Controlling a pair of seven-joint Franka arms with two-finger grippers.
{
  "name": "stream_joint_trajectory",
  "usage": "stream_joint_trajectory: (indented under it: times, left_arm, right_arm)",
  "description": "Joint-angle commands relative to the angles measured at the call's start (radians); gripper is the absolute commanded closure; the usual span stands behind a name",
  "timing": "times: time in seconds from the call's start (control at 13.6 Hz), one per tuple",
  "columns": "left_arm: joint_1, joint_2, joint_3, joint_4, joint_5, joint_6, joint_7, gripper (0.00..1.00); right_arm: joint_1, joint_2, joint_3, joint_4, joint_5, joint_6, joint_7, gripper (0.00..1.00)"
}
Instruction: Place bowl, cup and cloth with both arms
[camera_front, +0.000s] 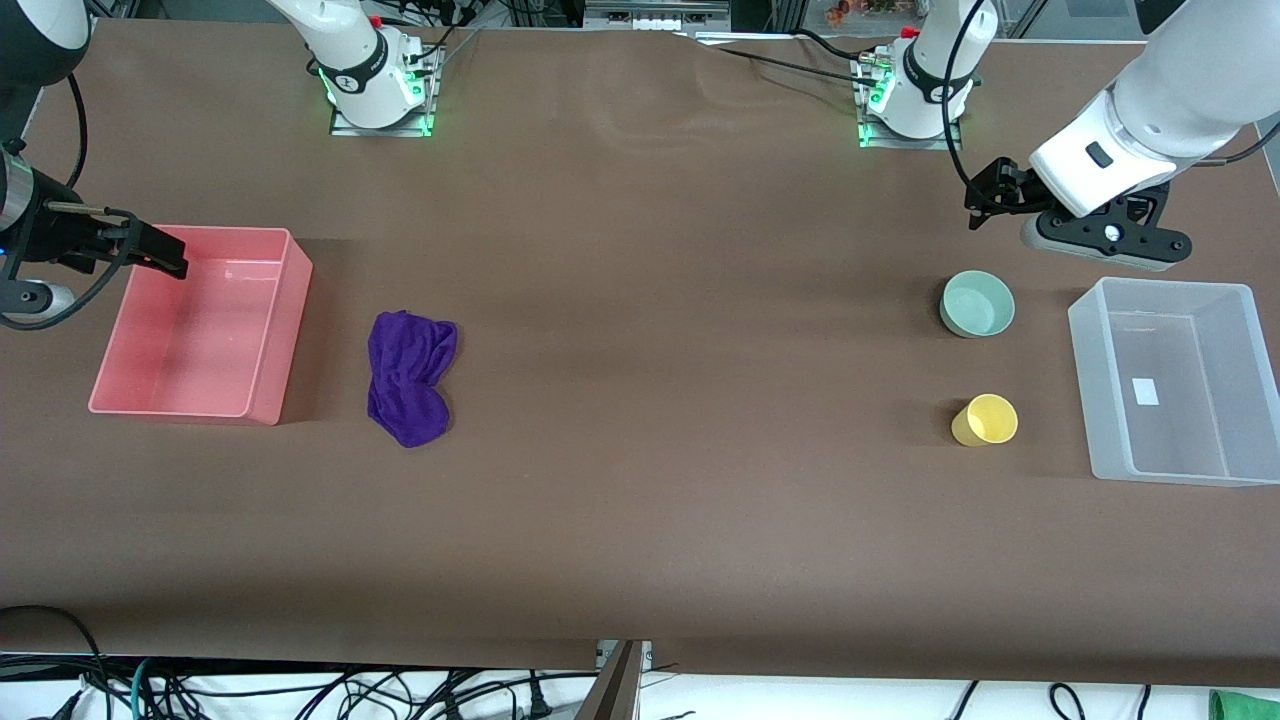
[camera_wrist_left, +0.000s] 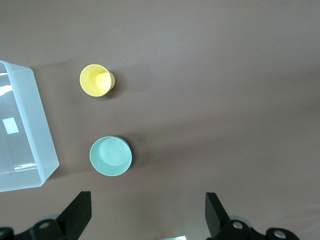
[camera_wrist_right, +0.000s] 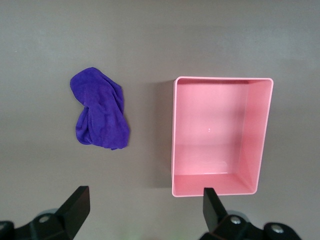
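The mint-green bowl (camera_front: 978, 303) stands on the brown table toward the left arm's end. The yellow cup (camera_front: 985, 420) stands nearer to the front camera than the bowl. The purple cloth (camera_front: 408, 376) lies crumpled toward the right arm's end, beside a pink bin. My left gripper (camera_front: 990, 195) is open and empty, up over the table beside the bowl. The left wrist view shows its open jaws (camera_wrist_left: 147, 212), the bowl (camera_wrist_left: 111, 156) and the cup (camera_wrist_left: 96, 80). My right gripper (camera_front: 155, 255) is open and empty over the pink bin's rim. The right wrist view shows its jaws (camera_wrist_right: 144, 206) and the cloth (camera_wrist_right: 100, 116).
An empty pink bin (camera_front: 290, 330) sits at the right arm's end, also in the right wrist view (camera_wrist_right: 220, 187). An empty clear plastic bin (camera_front: 1095, 400) sits at the left arm's end beside bowl and cup, also in the left wrist view (camera_wrist_left: 40, 135).
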Motion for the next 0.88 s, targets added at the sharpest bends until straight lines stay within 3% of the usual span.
stream_joint_trajectory:
  times: [0.0,0.15,0.81]
  left_arm:
    - [0.023,-0.003,0.009,0.01,-0.017,-0.016,0.01,0.0]
    - [0.062,0.001,0.009,0.01,-0.023,-0.015,0.012,0.0]
    - [0.062,0.013,0.008,0.013,-0.023,-0.008,0.011,0.0]
  right_arm:
    - [-0.004,-0.002,0.001,0.005,0.009,0.009,0.005,0.0]
    - [-0.004,0.001,0.0,0.005,0.01,0.009,0.003,0.0]
    - [0.002,0.006,0.006,0.005,0.01,0.008,0.011,0.0]
